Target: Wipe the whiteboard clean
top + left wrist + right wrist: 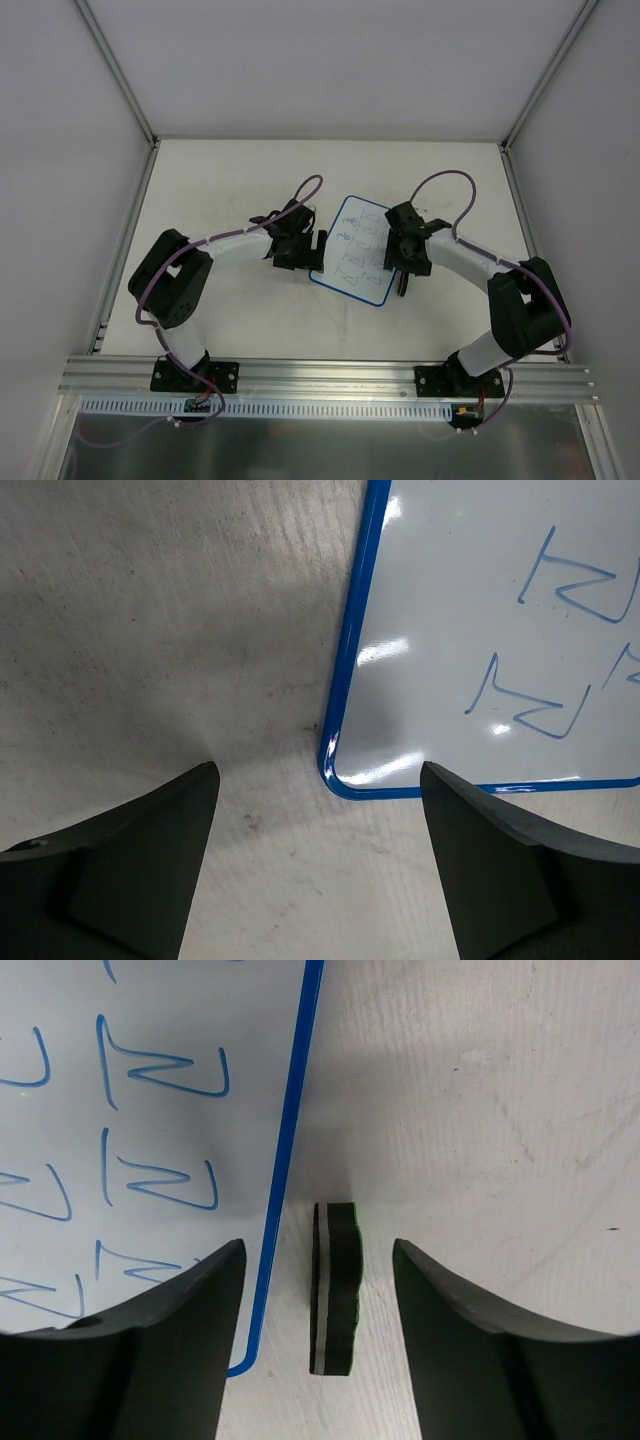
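Note:
The whiteboard (352,250) lies flat and tilted on the table, blue-rimmed, with several blue handwritten marks on its face (150,1110). My left gripper (320,770) is open over bare table at the board's rounded corner (335,770), and holds nothing. My right gripper (319,1243) is open just off the board's right edge. A small black-and-grey eraser (335,1290) stands on its edge between its fingers, with a gap on each side. In the top view that eraser (401,285) shows as a dark speck under the right gripper (402,272).
The table (220,190) is pale and scuffed, fenced by white walls and metal posts at the back and sides. An aluminium rail (330,375) carrying both arm bases runs along the near edge. Purple cables loop above each arm.

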Robot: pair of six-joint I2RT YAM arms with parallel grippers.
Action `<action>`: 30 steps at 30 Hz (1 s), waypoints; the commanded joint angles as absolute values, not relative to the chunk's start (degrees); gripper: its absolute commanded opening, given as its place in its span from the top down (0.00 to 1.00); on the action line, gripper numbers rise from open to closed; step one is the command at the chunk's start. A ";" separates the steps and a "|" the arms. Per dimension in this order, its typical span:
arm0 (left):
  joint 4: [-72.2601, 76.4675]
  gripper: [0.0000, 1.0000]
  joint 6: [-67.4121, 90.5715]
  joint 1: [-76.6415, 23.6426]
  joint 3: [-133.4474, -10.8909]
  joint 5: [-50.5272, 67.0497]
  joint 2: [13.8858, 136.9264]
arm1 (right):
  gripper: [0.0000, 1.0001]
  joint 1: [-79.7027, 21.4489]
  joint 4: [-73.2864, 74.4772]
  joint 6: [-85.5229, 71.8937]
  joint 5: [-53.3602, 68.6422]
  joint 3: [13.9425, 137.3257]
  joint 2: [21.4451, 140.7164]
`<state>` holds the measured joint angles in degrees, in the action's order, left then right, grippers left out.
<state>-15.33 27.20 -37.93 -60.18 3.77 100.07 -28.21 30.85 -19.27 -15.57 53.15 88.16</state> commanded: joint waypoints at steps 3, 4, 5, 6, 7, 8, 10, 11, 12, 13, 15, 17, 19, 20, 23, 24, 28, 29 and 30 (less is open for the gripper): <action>-16.08 0.17 26.19 -38.32 -60.38 2.37 98.09 | 0.33 -27.60 31.81 -16.96 -16.70 54.94 87.45; -16.08 0.17 26.19 -38.32 -60.38 2.46 98.09 | 0.34 -27.34 31.90 -16.79 -16.53 54.67 87.19; -16.08 0.17 26.19 -38.32 -60.38 2.55 98.00 | 0.34 -27.25 31.90 -16.70 -16.44 54.32 86.40; -16.08 0.17 26.28 -38.32 -60.38 2.64 98.00 | 0.34 -27.07 31.90 -16.70 -16.26 53.53 85.87; -16.17 0.17 26.19 -38.32 -60.29 2.64 97.91 | 0.35 -26.81 31.82 -16.70 -16.00 53.09 85.43; -16.17 0.17 26.19 -38.32 -60.29 2.72 97.91 | 0.35 -26.63 31.90 -16.79 -16.00 52.65 84.39; -16.09 0.17 26.28 -38.32 -60.21 2.64 98.00 | 0.36 -25.93 31.90 -17.05 -15.82 51.16 83.59; -16.17 0.17 26.28 -38.32 -60.29 2.72 97.91 | 0.36 -25.67 31.90 -17.22 -15.82 50.54 83.15; -16.17 0.17 26.28 -38.32 -60.29 2.81 98.08 | 0.36 -25.32 31.82 -17.31 -15.82 50.10 82.45; -16.17 0.17 26.28 -38.32 -60.29 2.99 98.09 | 0.36 -24.70 31.90 -17.31 -15.91 49.23 82.09; -16.17 0.17 26.28 -38.32 -60.29 3.25 98.09 | 0.36 -24.08 31.82 -17.32 -15.73 48.43 81.30; -16.17 0.17 26.28 -38.32 -60.29 3.16 98.00 | 0.36 -22.94 32.25 -17.49 -15.73 47.55 79.81; -16.26 0.17 26.19 -38.32 -60.21 3.16 97.82 | 0.36 -21.72 32.87 -17.66 -15.99 46.94 77.89; -16.26 0.17 26.19 -38.32 -60.21 3.16 97.82 | 0.36 -21.27 32.96 -17.67 -16.00 46.32 77.09; -16.35 0.17 26.10 -38.32 -60.21 3.16 97.73 | 0.36 -19.87 33.92 -17.58 -17.05 45.53 74.46; -16.26 0.17 26.10 -38.32 -60.21 3.16 97.82 | 0.36 -19.60 34.10 -17.58 -17.22 45.09 73.92; -16.35 0.17 26.28 -38.32 -60.29 3.51 98.09 | 0.36 -18.72 35.59 -18.28 -17.40 43.86 72.16; -16.35 0.17 26.19 -38.32 -60.29 3.43 98.09 | 0.36 -18.72 35.86 -18.80 -17.49 43.51 71.81; -16.35 0.17 26.19 -38.32 -60.38 3.43 98.17 | 0.37 -18.63 35.86 -19.59 -16.97 42.72 71.02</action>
<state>-15.44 27.00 -37.93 -60.18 3.79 100.05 -19.18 33.50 -17.76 -16.05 44.36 73.32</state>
